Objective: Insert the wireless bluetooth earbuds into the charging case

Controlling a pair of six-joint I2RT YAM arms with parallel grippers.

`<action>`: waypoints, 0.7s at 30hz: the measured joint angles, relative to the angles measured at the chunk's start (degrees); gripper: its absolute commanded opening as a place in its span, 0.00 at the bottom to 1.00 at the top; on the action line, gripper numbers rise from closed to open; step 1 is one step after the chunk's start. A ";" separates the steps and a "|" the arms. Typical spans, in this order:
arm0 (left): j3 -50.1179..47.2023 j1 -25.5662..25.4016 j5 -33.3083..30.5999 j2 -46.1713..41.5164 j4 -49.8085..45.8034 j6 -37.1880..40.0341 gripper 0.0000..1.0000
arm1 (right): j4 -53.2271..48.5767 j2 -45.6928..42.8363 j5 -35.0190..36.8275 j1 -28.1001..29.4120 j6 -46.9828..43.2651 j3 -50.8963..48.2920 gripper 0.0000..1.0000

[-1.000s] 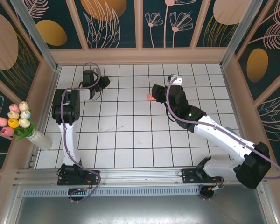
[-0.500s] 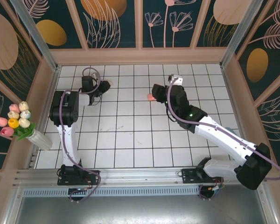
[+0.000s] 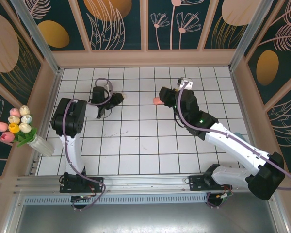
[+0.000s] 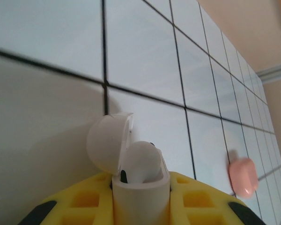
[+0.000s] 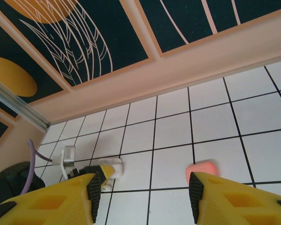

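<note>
Over white tiled floor (image 3: 136,141): left gripper (image 3: 116,99) clamped on white charging case (image 4: 140,199), right gripper (image 3: 164,96) parted.
Top: pink case (image 3: 157,101) on tile at right gripper's tips; left gripper well left of it; floral wall panels (image 3: 121,24) around. Left wrist: yellow fingers (image 4: 201,206) pinch the case, long axis upright, lid (image 4: 107,143) open leftward, white earbud (image 4: 140,166) seated inside; pink case lies to its right. Right wrist: pink case just past right finger's tip, no contact.

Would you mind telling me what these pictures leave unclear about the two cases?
- Left wrist: the white case has its base cut off by the bottom edge and its sides covered by the left tool. One earbud shows; the rim hides any second.
- Left wrist: the pink case is blurred, lid state unclear.
- Top view: the pink case is too small for detail.
</note>
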 measured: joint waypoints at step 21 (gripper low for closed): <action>-13.84 -13.86 0.37 -21.66 1.25 -5.35 0.00 | 0.02 -2.01 -0.85 0.24 2.99 -0.15 0.55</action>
